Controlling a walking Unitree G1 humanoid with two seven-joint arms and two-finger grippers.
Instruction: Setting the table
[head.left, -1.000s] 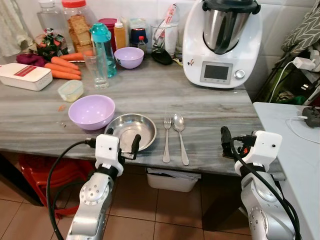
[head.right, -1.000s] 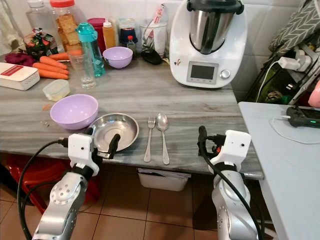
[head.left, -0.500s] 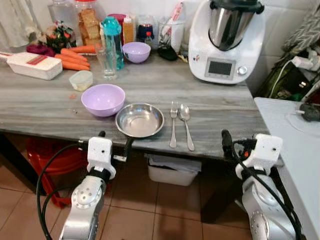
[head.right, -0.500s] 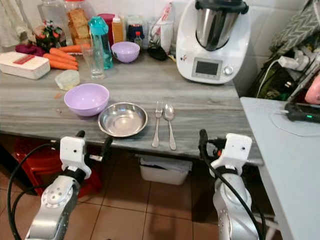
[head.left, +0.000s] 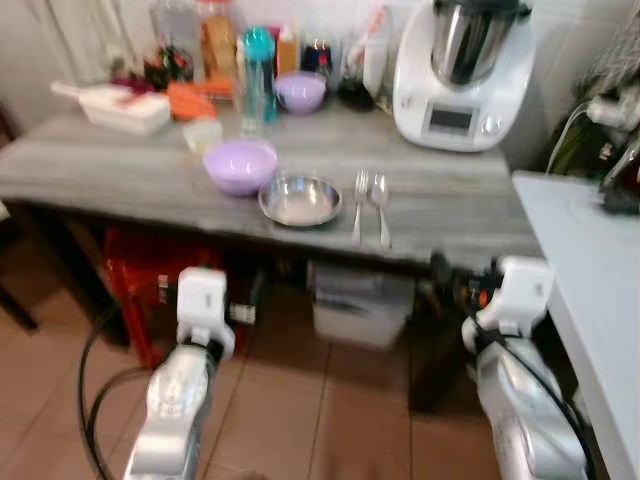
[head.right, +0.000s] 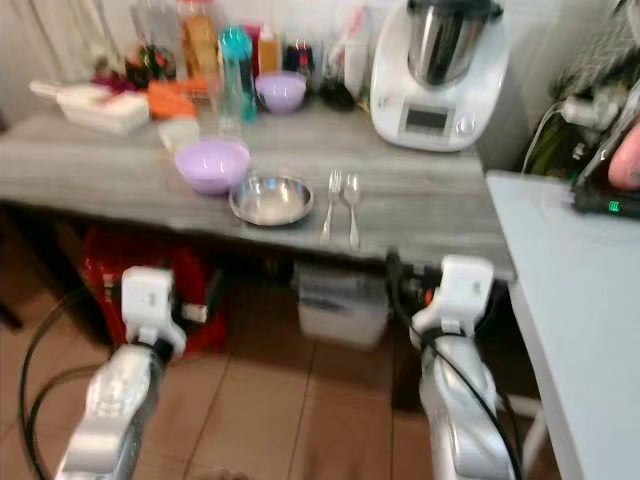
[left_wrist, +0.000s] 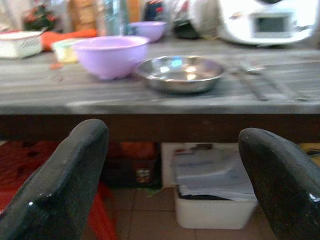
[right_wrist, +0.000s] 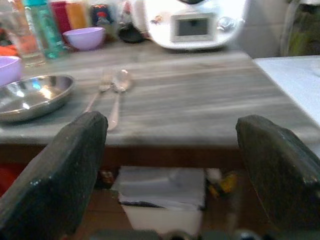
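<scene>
A place setting sits near the front edge of the grey table (head.left: 120, 180): a steel plate (head.left: 300, 200) with a fork (head.left: 359, 191) and spoon (head.left: 380, 195) side by side to its right, ready, I judge, for a diner. I hold my left gripper (left_wrist: 170, 165) and right gripper (right_wrist: 170, 165) just above table height, fingers spread and empty; the plate lies well ahead of them.

Head views blurred; fork (head.left: 360, 190) perhaps indistinct.
</scene>
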